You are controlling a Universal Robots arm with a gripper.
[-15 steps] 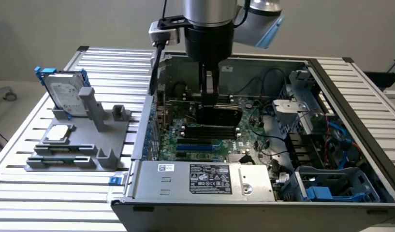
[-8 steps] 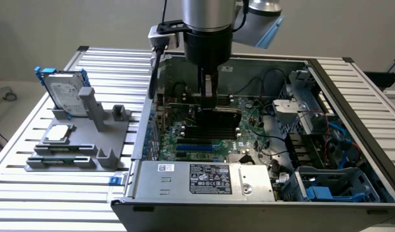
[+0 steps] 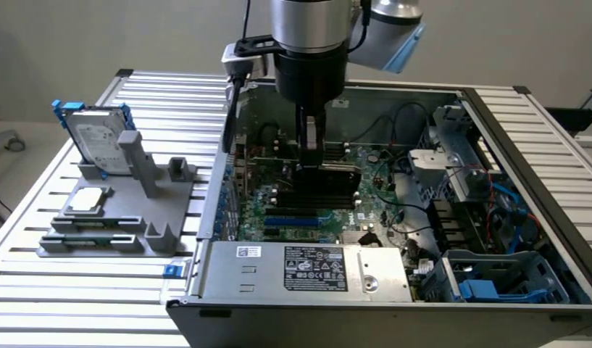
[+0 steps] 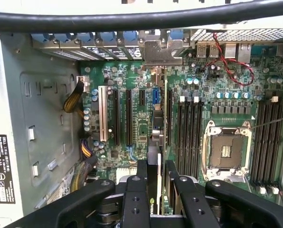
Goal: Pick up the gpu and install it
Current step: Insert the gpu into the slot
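My gripper (image 3: 312,159) has its jaws pinched narrow on the gpu (image 4: 155,161). I hold it edge-down so the thin green board w/ black cooler cover lines up w/ the long slots on the motherboard (image 4: 132,118). It's approx mid PC case (image 3: 324,319), silver bracket end toward the slotted rear wall.

The computer case (image 3: 373,322) is dull, smooth grey sheet metal. Inside the case, the motherboard (image 3: 261,206) is green circuit board with a slight gloss, and the gpu (image 3: 320,190) has a matt black plastic cover. Above the case, the gripper (image 3: 312,161) has matt black fingers (image 4: 134,194). The power supply (image 3: 306,270) inside the case is bare grey metal with a paper label. Under the case, the table (image 3: 44,304) is ribbed satin aluminium. Beside the case stands a matt grey plastic holder (image 3: 146,210) with a shiny metal hard drive (image 3: 95,141) in a blue plastic frame.
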